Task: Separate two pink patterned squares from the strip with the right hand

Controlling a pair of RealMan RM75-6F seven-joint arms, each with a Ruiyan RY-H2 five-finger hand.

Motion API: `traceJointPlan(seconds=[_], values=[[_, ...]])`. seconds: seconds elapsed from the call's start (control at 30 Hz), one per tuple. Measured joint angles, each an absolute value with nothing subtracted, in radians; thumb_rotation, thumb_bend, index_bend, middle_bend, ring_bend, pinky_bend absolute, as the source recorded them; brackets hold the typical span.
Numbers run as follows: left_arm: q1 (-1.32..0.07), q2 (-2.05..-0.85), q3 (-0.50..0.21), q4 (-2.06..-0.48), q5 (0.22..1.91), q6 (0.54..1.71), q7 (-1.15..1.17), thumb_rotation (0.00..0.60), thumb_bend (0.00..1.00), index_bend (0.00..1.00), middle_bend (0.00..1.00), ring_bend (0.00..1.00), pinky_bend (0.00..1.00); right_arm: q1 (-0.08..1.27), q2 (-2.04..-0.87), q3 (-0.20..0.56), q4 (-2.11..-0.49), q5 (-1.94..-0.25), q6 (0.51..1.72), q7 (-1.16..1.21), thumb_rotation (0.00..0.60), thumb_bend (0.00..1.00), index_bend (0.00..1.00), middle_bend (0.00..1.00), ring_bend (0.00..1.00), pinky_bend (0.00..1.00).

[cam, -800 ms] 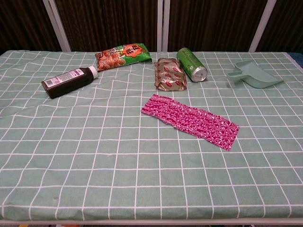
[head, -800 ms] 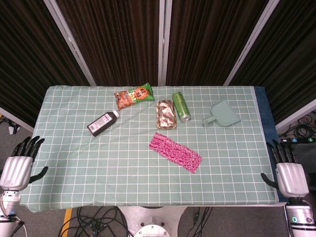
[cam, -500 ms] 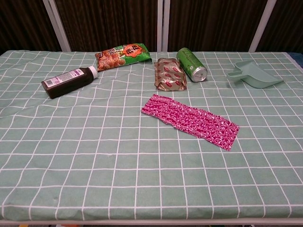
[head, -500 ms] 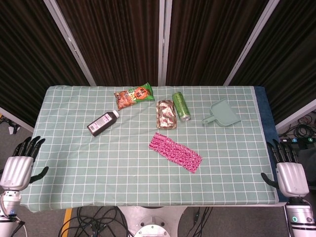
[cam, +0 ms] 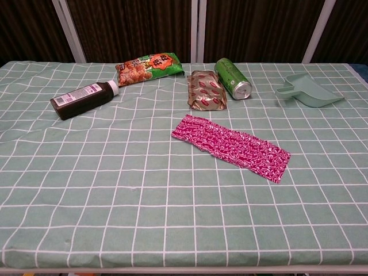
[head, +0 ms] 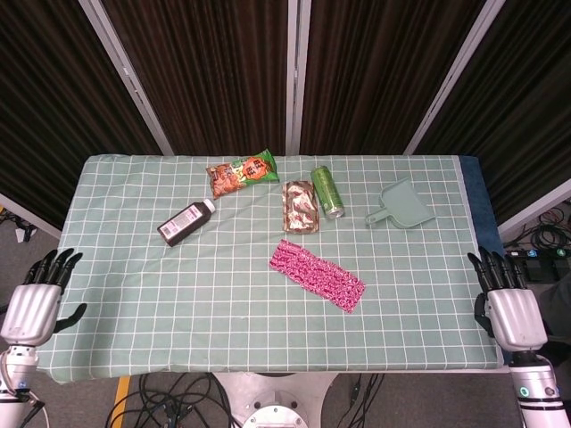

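A: What sits nearest?

B: The two silver-and-black robot hands, seen only in the head view. The left hand (head: 32, 303) hangs off the near left corner of the table, fingers spread apart, holding nothing. The right hand (head: 510, 308) is at the near right edge, its fingers also apart and empty, with the fingertips over the edge of the green checked tablecloth (head: 178, 303).

A: And the strip?

B: The pink patterned strip of joined squares (cam: 230, 147) lies flat near the middle of the cloth, running diagonally from far left to near right. It is whole and well apart from both hands.

A: What lies beyond it?

B: Just past the strip's far end is a shiny brown-and-red foil packet (cam: 207, 91), lying flat. Just right of it a green drinks can (cam: 233, 78) lies on its side with its top end facing near; whether the two touch I cannot tell. Further right a pale green plastic scoop (cam: 307, 91) rests with its handle pointing left.

A: On the left?

B: A dark brown bottle with a white cap (cam: 84, 99) lies on its side, cap toward the right. Farthest back, a green-and-orange snack bag (cam: 149, 67) lies flat between the bottle and the packet.
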State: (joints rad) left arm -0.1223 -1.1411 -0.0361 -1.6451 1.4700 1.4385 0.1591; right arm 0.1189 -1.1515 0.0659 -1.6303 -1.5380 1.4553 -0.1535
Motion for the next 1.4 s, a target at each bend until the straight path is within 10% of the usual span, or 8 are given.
traceJointPlan(seconds=[0.17, 0.5, 1.4], values=[[-0.124, -1.143, -0.036, -1.637, 1.466, 1.433, 0.151, 0.600, 0.25, 0.09, 0.05, 0.00, 0.14, 0.140, -1.160, 0.056, -1.630, -1.549, 1.414, -0.104, 0.600, 1.00, 0.00, 0.34, 0.88, 0.94], [-0.126, -1.154, -0.029, -1.607, 1.458, 1.413, 0.132, 0.600, 0.25, 0.09, 0.05, 0.00, 0.14, 0.193, -1.211, 0.024, -1.580, -1.585, 1.327, -0.056, 0.600, 1.00, 0.00, 0.81, 0.92, 0.95], [-0.115, -1.159, -0.027, -1.548, 1.439, 1.407, 0.071, 0.600, 0.25, 0.09, 0.05, 0.00, 0.14, 0.405, -1.306, -0.005, -1.681, -1.351, 0.858, -0.227, 0.600, 1.00, 0.00, 0.85, 0.93, 0.95]])
